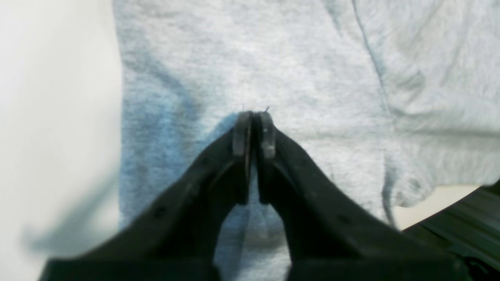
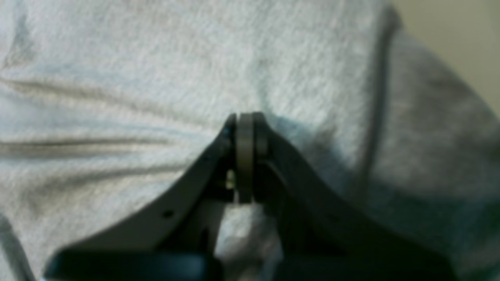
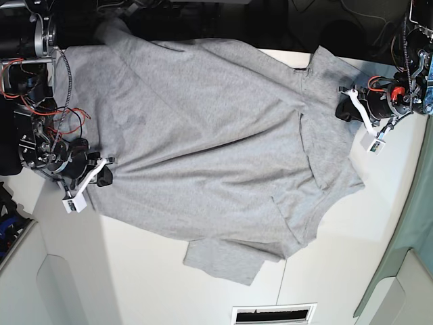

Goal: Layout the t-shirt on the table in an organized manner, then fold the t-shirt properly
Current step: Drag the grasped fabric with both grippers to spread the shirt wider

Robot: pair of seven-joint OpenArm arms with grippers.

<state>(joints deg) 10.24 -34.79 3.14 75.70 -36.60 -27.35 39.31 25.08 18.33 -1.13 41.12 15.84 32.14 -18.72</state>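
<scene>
Left wrist: left gripper point(image 1: 254, 117) jaws pressed together over the t-shirt point(image 1: 297, 70); whether they pinch fabric, can't tell. White table point(image 1: 54, 117) alongside.
Right wrist: right gripper point(image 2: 245, 119) also closed, grip on cloth unclear.
Base: shirt spread plain side up across the table, one gripper at each opposite edge.

Both arms are black, with red and black wiring looped at the wrists and white camera brackets. The left end effector point(image 1: 254, 128) has matte black tapered fingers tipped with grey pads point(image 1: 241, 136); the right end effector point(image 2: 246, 148) looks alike, a small round screw hole in one finger.
</scene>
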